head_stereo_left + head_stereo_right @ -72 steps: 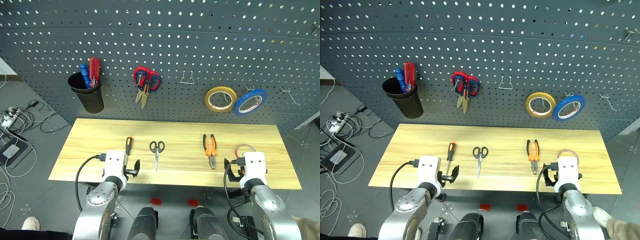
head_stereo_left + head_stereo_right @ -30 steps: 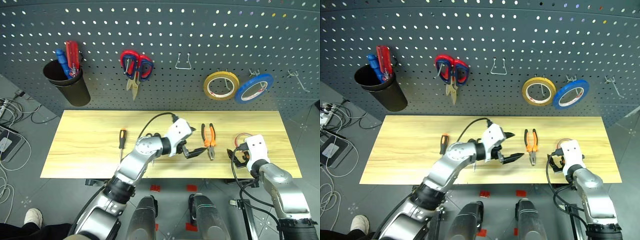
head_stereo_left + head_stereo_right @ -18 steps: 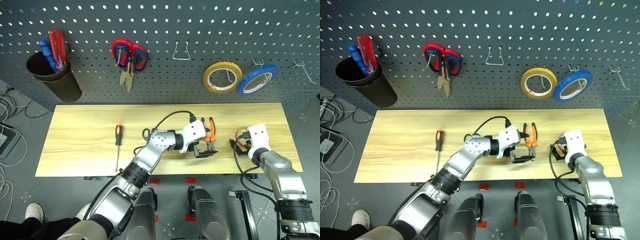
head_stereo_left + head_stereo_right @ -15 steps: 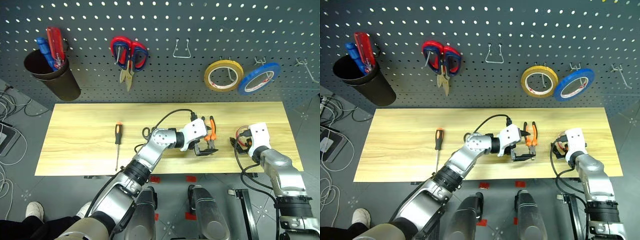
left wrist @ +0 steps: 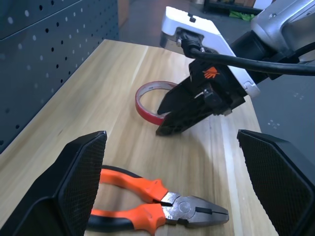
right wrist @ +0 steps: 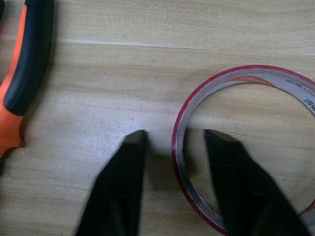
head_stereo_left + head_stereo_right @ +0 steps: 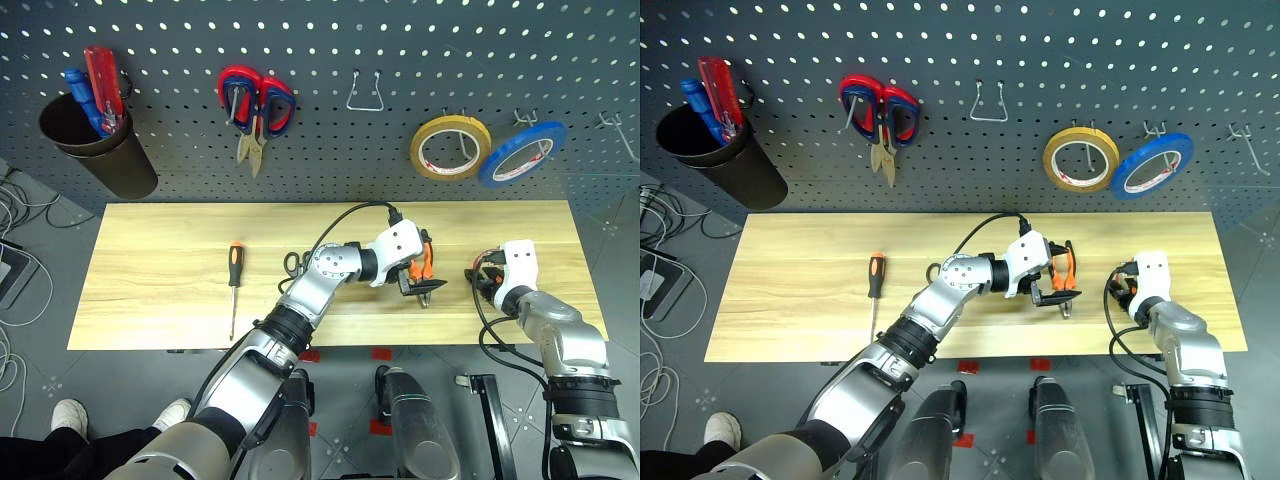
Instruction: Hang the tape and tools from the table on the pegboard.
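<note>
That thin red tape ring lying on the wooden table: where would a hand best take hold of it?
Pinch the thin red tape ring across its near wall, one finger inside the hollow, one outside, coming from above. It lies flat, so only the thin rim offers a grip; the right hand already straddles it.

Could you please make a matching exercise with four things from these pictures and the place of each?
Things:
1. red tape
2. pliers
3. screwdriver
4. yellow roll

Places:
A. hanging on the pegboard
B. lying alone on the table's left part
C. its rim between the right gripper's fingers
D. on the table under the open left gripper

Pairs: 1-C, 2-D, 3-B, 4-A
</note>
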`<state>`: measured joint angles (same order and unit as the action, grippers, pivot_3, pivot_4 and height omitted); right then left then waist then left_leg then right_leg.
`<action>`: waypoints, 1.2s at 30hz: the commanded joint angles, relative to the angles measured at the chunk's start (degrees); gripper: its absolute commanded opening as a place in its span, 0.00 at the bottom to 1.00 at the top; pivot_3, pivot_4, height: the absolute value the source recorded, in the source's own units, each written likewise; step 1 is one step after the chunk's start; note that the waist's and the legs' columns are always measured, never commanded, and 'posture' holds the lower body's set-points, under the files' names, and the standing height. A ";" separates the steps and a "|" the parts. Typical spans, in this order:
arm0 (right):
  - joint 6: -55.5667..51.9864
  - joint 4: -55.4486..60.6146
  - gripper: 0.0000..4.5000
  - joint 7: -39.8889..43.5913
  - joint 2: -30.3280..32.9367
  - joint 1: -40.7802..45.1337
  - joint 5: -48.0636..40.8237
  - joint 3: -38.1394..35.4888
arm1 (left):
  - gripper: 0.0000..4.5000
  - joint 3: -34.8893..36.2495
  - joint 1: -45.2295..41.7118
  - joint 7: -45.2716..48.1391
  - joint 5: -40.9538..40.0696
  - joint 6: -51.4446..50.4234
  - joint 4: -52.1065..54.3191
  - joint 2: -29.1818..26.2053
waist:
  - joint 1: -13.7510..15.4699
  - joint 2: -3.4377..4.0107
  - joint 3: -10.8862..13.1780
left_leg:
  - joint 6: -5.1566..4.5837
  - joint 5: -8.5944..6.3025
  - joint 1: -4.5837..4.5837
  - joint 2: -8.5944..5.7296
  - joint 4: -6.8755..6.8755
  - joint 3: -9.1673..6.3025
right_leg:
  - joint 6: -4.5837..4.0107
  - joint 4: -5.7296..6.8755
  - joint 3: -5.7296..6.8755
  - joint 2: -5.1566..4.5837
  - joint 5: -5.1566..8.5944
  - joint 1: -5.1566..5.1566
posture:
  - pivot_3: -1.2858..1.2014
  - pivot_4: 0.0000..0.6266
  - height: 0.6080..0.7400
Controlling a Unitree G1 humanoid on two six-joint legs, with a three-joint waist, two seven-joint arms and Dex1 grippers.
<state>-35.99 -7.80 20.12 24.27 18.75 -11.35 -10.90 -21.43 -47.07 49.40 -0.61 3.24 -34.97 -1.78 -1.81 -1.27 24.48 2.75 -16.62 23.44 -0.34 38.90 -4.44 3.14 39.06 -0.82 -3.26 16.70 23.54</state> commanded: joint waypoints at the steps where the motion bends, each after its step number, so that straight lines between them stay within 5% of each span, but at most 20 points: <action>1: 1.16 -0.45 0.13 0.40 1.03 -0.89 0.79 0.43 | 1.00 0.27 0.35 0.59 0.17 1.13 1.04 0.63 | 0.00 0.00 0.00 | 0.00 0.00 0.00 0.00 0.00 0.00 | 0.00 0.00 0.00 0.00 0.00 0.00 | 0.52 0.77 1.00; 3: 1.56 -0.87 0.01 0.29 1.14 -0.85 0.91 0.45 | 1.00 0.31 0.62 1.14 -0.02 0.96 1.46 0.54 | 0.00 0.00 0.00 | 0.00 0.00 0.00 0.00 0.00 0.00 | 0.00 0.00 0.00 0.00 0.00 0.00 | 0.52 0.77 1.00; 10: 3.40 -0.38 0.01 -1.78 1.02 -1.71 2.58 0.62 | 1.00 1.00 0.80 2.25 -0.38 1.47 2.05 0.57 | 0.07 0.00 0.00 | 0.01 0.01 0.00 0.00 0.00 0.00 | 0.02 -0.01 0.00 -0.01 -0.01 0.00 | 0.52 0.74 1.00; 21: 20.23 14.07 0.01 -13.31 -0.03 -10.46 12.18 -0.95 | 1.00 4.17 6.17 -1.47 -5.04 -8.88 17.93 2.08 | -0.07 0.25 -0.52 | 0.38 0.22 0.59 0.00 0.06 0.01 | 0.11 0.07 0.00 -0.24 -0.06 0.62 | 0.50 0.51 1.00; 36: 35.64 13.26 0.01 -28.29 0.66 -5.56 23.38 -3.58 | 1.00 5.09 2.46 -7.42 -5.50 -8.17 18.65 6.94 | -0.06 0.58 -7.03 | 0.45 0.26 0.61 -0.18 0.01 0.10 | 0.13 -0.07 0.00 -0.22 -0.07 0.60 | 0.48 0.31 1.00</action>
<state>-2.38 5.31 -6.70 24.18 12.75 10.91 -12.59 -16.73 -43.25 42.57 -5.49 -6.73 -16.59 3.95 -1.86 -0.70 17.46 3.20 -16.36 24.05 -0.53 38.90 -4.31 3.27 38.99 -0.83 -3.47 16.63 24.15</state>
